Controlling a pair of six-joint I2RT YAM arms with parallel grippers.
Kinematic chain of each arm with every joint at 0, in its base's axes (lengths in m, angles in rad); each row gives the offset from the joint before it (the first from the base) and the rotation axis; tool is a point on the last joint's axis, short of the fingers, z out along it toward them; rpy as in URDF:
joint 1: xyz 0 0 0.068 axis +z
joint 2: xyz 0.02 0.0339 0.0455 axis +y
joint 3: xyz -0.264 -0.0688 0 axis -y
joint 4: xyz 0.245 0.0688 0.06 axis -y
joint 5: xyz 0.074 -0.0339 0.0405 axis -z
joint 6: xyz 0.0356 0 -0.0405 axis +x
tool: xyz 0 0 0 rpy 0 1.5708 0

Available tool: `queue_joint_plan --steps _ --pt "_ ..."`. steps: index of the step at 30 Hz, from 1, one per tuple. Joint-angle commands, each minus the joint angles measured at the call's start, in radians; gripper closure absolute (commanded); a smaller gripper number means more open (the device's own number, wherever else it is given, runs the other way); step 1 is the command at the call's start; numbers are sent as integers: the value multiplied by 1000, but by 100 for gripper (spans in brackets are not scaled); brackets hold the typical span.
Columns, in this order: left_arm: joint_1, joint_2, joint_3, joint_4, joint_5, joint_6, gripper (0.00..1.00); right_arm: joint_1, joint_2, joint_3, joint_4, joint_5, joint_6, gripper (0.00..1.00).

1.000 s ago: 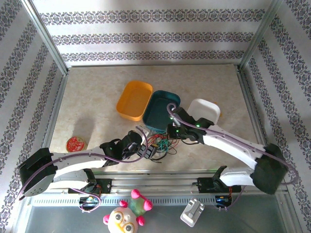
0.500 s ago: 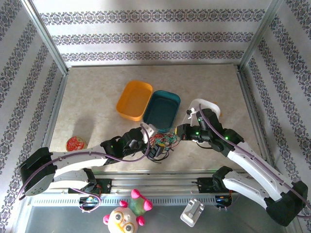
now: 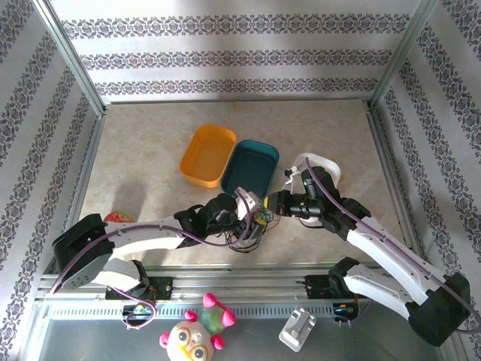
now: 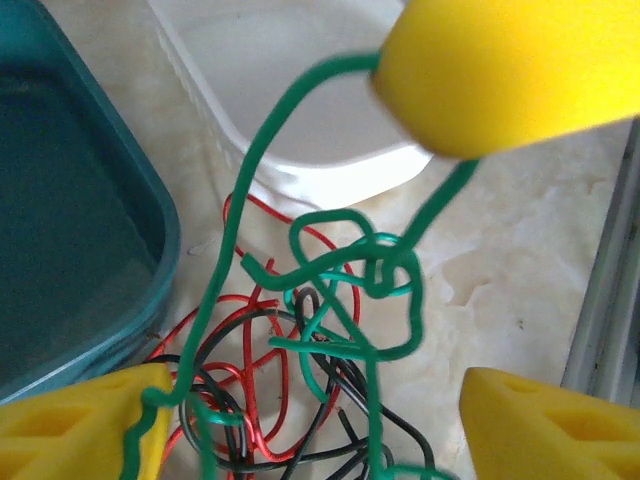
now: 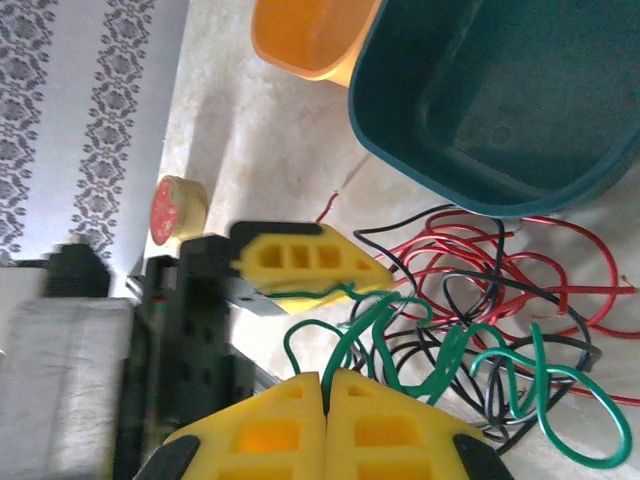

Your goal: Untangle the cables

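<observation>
- A small round red disc (image 3: 114,217) lies on the pale marbled tabletop (image 3: 150,143) at the near left. The left arm partly covers it.
- The left end effector (image 3: 252,213) reaches in from the near left to the middle of the tabletop. Its yellow fingers (image 4: 80,425) stand well apart, one on each side of the tangle, and are clamped on nothing. A strand of green wire trails over the inner edge of one finger.
- An orange oval plastic tray (image 3: 207,154) sits further back, left of centre, with a dark teal oval plastic tray (image 3: 252,169) touching its right side.
- The tangle of thin red, black and green cables (image 3: 259,220) lies on the tabletop just in front of the teal tray's near edge, between the two end effectors. Red loops (image 5: 470,262) spread closest to the tray, with black strands crossing them.
- A thin green cable (image 4: 385,268) twists into a knot above the red and black strands and rises out of the heap.
- The right end effector (image 3: 284,201) comes in from the near right. Its yellow fingers (image 5: 300,420) are pressed together and pinch the thin green cable, which hangs from them in a lifted arc.
- A white oval plastic tray (image 3: 319,167) sits to the right of the teal tray, behind the right wrist.
</observation>
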Motion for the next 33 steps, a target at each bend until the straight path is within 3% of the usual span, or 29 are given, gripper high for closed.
queue_joint_plan --steps 1,4,7,19,25,29,33 --pt "-17 22 -20 99 -34 8 46 -19 -22 -8 78 -46 54 100" --pt "-17 35 -50 130 -53 -27 79 -47 -48 -12 74 -52 71 100" --pt "-17 31 -84 164 -72 -58 99 -84 -75 -22 66 -46 95 100" --pt "-15 -86 -188 96 -99 -87 100 -334 -236 -126 5 93 226 100" --pt "-3 -168 -236 66 -126 -114 100 -438 -260 -138 -29 75 227 100" --pt "0 -191 -233 53 -122 -100 100 -449 -237 -119 6 15 192 100" --pt "0 -174 -206 54 -114 -77 100 -363 -157 -72 26 -37 124 75"
